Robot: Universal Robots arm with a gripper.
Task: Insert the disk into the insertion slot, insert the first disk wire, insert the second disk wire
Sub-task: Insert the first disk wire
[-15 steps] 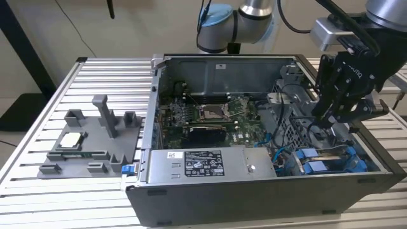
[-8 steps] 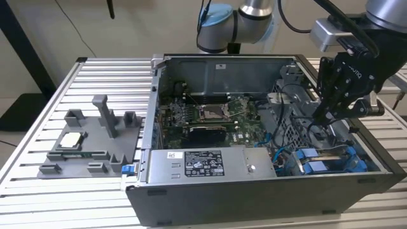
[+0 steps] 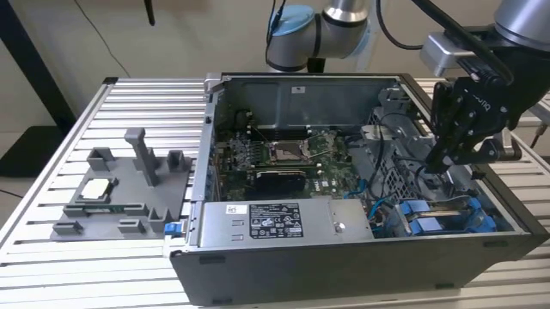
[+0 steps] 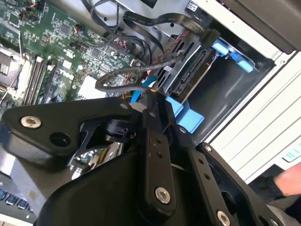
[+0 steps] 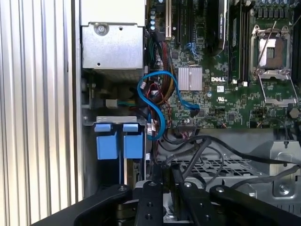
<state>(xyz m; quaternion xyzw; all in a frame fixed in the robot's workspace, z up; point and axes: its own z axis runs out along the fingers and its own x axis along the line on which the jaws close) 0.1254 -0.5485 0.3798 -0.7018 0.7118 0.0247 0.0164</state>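
Gripper (image 3: 440, 161): one, black, hanging inside the open case (image 3: 361, 273) at about 3 o'clock of it in the exterior view; it is almost closed, most likely gripping something. Blue carrier fronts: two, side by side in the drive bay at the case's 4 o'clock corner. The disk (image 5: 133, 141) appears to be the one on the board side, seated in its slot and seen edge-on, so that a blue front and a thin dark edge are what it presents; the other carrier (image 5: 106, 141) lies just beside it, against the case wall. Blue cable (image 5: 157, 101): one, looped between the bay and the board (image 5: 225, 94). Black cables (image 5: 202, 146): several, crossing near the gripper's tip over a perforated cage (image 5: 207, 165). Power supply (image 3: 275, 222): one, at 6 o'clock along the case's edge. Grey fixture (image 3: 120, 193): one, on the ribbed table (image 3: 51, 264) at 9 o'clock of the case, well apart. Room is tight around the gripper, between the case wall, the cage and the cables; the case stands open above.
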